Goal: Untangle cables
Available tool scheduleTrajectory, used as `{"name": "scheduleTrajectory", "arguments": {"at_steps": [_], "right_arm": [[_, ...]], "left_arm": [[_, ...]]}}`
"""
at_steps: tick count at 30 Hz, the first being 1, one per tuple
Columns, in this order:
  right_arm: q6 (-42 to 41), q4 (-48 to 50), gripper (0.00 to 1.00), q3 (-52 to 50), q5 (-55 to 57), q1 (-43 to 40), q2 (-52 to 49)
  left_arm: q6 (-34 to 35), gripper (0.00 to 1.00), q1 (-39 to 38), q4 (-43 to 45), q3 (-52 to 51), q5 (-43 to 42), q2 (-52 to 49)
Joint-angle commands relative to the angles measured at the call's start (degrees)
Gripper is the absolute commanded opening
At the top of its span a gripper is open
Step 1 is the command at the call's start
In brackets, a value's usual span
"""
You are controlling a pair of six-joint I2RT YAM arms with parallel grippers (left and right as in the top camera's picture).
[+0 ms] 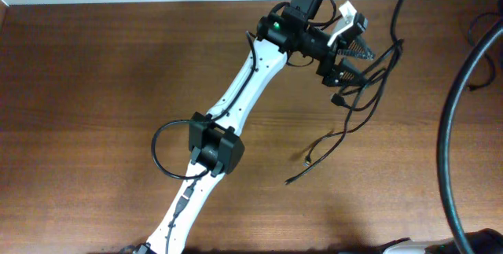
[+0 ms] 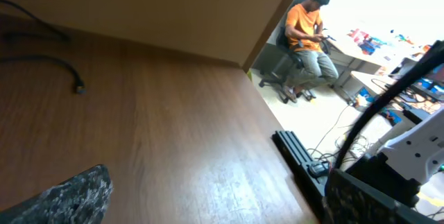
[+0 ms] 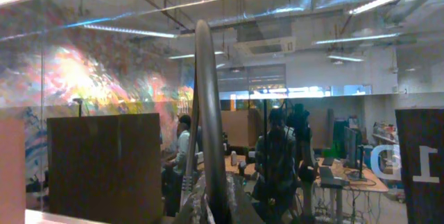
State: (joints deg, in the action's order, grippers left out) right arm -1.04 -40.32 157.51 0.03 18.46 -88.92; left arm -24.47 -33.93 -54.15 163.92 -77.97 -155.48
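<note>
One arm stretched to the far edge, black cables beside its jaws

Plenty of bare bench (image 1: 94,89) lies open to the left and along the near side. The left arm (image 1: 244,97) runs diagonally from the near edge, elbow bent mid-bench, wrist close to the far edge. The left jaws are released, with the fingers (image 2: 69,196) spread wide and nothing between them in the wrist view. The cables (image 1: 346,128) loop in a loose tangle just beside those jaws and trail toward mid-bench, two plug ends lying on the wood. Whether a cord touches a finger I cannot tell. A thick black cable (image 1: 449,120) arcs across the right side. Only a sliver of the right arm (image 1: 409,246) shows at the near edge. Its wrist camera faces the room, and the right jaws are clenched.
</note>
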Motion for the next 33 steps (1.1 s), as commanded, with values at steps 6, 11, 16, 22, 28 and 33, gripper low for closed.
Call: {"name": "scheduleTrajectory", "arguments": {"at_steps": [6, 11, 16, 22, 28, 33], "right_arm": [[1.25, -0.11, 0.04, 0.28, 0.7, -0.11, -1.31], [1.2, -0.04, 0.04, 0.26, 0.68, -0.11, -2.67], [1.25, -0.46, 0.04, 0.26, 0.72, -0.11, -3.06], [1.27, -0.83, 0.04, 0.28, 0.72, -0.22, -3.06], [1.27, -1.4, 0.04, 0.28, 2.91, -0.22, -3.04], [3.02, -3.26, 0.04, 0.28, 5.2, -0.22, -3.02]], "left_arm": [[0.55, 0.99, 1.18, 0.11, 0.15, -0.61, 0.33], [0.28, 0.99, 0.35, 0.33, 0.15, -11.78, 0.33], [1.03, 0.99, -0.7, -0.35, 0.15, -12.24, 0.33], [0.96, 0.61, -0.9, -4.55, 0.15, -12.22, 0.33], [0.98, 0.0, 2.16, -4.33, 0.17, -9.01, 0.33], [8.22, 0.0, 9.88, -5.57, 1.51, 6.38, 0.35]]}}
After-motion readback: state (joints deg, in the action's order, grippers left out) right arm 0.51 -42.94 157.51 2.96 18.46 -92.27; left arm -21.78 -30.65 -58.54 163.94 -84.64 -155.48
